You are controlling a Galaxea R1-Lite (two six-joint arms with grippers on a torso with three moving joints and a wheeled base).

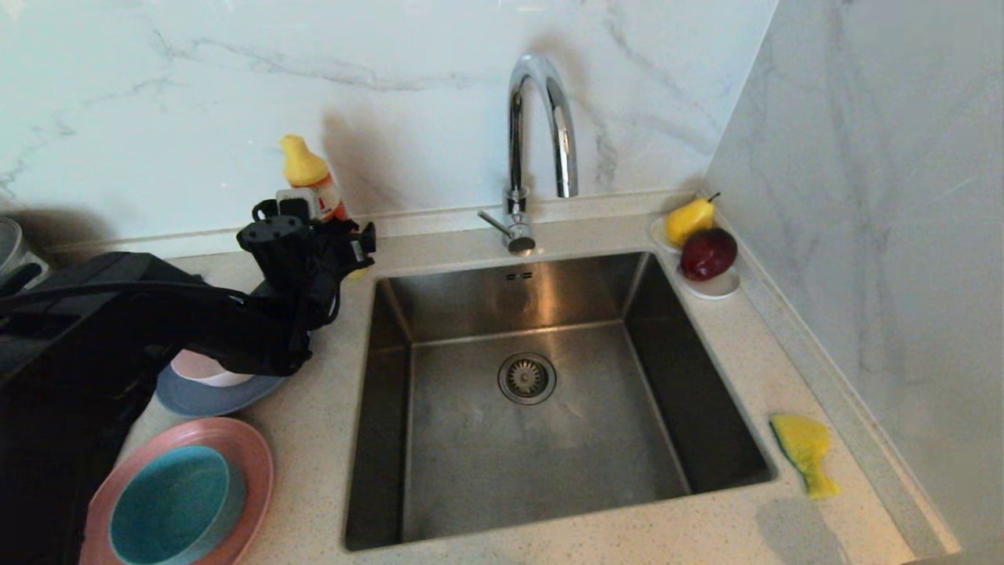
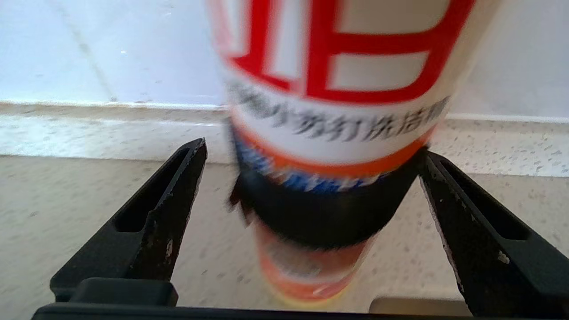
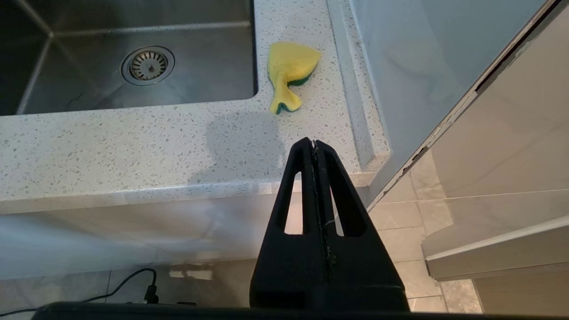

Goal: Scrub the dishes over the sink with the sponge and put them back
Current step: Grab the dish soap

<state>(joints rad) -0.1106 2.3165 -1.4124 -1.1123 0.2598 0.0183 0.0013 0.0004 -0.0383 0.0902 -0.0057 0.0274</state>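
The steel sink (image 1: 471,463) fills the middle of the counter. To its left a pale pink bowl (image 1: 196,369) sits on a grey-blue plate (image 1: 196,402), partly under my left arm. Nearer, a teal bowl (image 1: 176,502) rests on a pink plate (image 1: 252,459). The bent yellow-green sponge (image 1: 804,451) (image 3: 289,75) lies on the counter right of the sink. My left gripper (image 1: 314,226) (image 2: 311,149) is open at the back left corner, its fingers either side of a detergent bottle (image 2: 338,102). My right gripper (image 3: 313,143) is shut and empty, just off the counter's front edge, short of the sponge.
The detergent bottle (image 1: 307,174) with a yellow cap stands by the back wall. A chrome faucet (image 1: 541,118) rises behind the sink. A white dish (image 1: 715,289) with a pear (image 1: 689,220) and a red apple (image 1: 708,253) sits at the back right. A wall closes the right side.
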